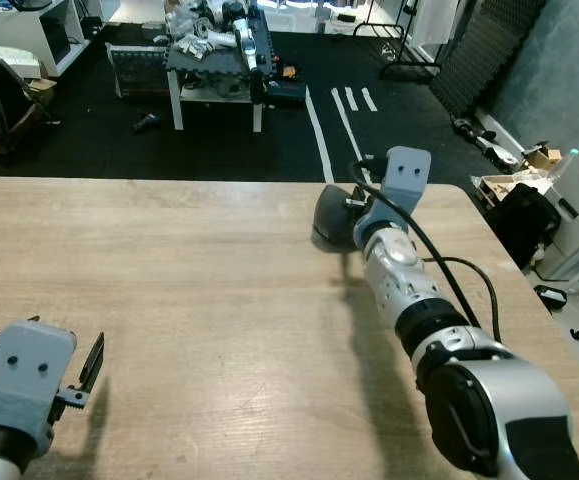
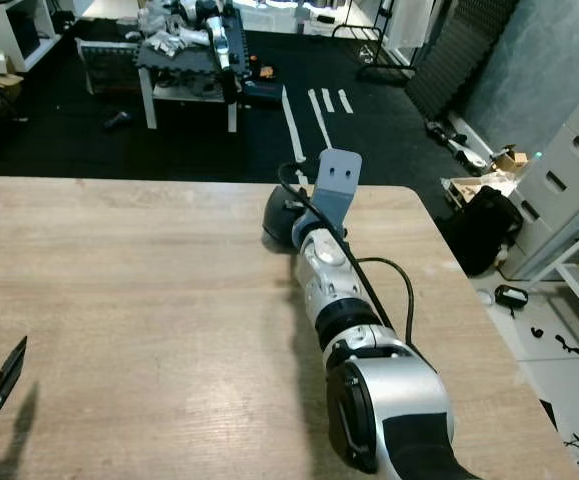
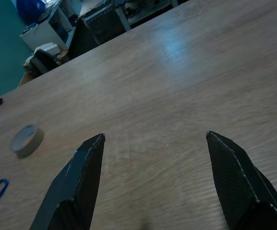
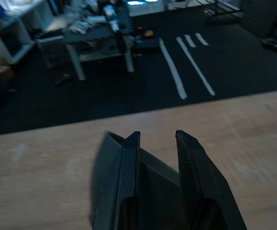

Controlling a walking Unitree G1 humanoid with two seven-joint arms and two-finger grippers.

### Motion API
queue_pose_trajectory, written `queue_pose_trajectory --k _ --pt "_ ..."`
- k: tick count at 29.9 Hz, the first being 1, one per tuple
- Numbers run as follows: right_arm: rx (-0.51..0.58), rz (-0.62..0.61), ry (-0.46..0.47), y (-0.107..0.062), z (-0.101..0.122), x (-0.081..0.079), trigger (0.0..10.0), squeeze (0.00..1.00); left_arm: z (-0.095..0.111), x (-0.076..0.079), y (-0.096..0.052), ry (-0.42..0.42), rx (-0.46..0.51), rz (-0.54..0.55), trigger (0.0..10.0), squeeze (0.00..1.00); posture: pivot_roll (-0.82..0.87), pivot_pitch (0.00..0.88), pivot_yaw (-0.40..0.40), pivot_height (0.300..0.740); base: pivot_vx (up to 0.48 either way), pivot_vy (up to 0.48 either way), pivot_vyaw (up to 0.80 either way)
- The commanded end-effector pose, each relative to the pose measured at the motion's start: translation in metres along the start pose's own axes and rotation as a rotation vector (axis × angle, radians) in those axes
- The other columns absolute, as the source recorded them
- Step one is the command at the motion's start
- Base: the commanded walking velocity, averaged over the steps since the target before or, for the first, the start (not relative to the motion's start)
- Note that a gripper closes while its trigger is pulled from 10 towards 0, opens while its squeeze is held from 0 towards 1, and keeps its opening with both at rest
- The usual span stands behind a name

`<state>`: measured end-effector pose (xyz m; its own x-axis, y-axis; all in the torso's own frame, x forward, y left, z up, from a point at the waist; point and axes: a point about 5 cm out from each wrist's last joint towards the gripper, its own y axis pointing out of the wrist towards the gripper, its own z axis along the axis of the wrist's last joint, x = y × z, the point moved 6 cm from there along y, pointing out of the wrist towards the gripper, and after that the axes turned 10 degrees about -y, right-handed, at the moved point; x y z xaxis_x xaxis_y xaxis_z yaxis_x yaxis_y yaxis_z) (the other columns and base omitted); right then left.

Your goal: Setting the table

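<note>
My right gripper [image 4: 157,139] pinches the rim of a dark bowl [image 1: 331,215] near the table's [image 1: 169,280] far edge. My left gripper [image 3: 155,143] hovers spread wide above the wood

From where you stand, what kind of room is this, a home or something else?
Probably a workshop or lab, not a home. Behind the wooden table is a black floor with white tape lines, a cluttered white workbench, and foam panels against the wall.

My right arm [image 1: 419,300]: silver segments, black joint rings, black cable looped alongside.
My left gripper [image 3: 152,187]: long black textured fingers.
</note>
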<state>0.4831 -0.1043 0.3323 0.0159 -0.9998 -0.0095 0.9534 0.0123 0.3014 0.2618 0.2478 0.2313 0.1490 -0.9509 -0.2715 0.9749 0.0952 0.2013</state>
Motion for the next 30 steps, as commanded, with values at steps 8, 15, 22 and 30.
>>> queue_pose_trajectory --k 8,15,22,30 --pt "-0.079 0.096 -0.088 -0.002 -0.013 -0.022 10.0 0.00 -0.005 0.006 -0.008 -0.025 -0.048 -0.011 10.0 0.00 0.32 0.317 -0.002 0.740 0.000 0.000 0.00" --pt "-0.129 0.162 -0.168 -0.005 -0.025 -0.032 10.0 0.00 -0.006 0.005 -0.010 -0.027 -0.059 -0.008 10.0 0.00 0.32 0.318 -0.002 0.740 0.000 0.000 0.00" --pt "-0.123 0.263 -0.236 -0.004 -0.021 -0.028 10.0 0.00 -0.009 0.007 -0.010 -0.035 -0.073 -0.011 10.0 0.00 0.29 0.319 0.000 0.740 0.000 0.000 0.00" --pt "0.007 0.310 -0.178 0.001 0.014 -0.029 10.0 0.00 -0.009 0.010 -0.006 -0.045 -0.073 -0.016 10.0 0.00 0.29 0.316 0.006 0.740 0.000 0.000 0.00"
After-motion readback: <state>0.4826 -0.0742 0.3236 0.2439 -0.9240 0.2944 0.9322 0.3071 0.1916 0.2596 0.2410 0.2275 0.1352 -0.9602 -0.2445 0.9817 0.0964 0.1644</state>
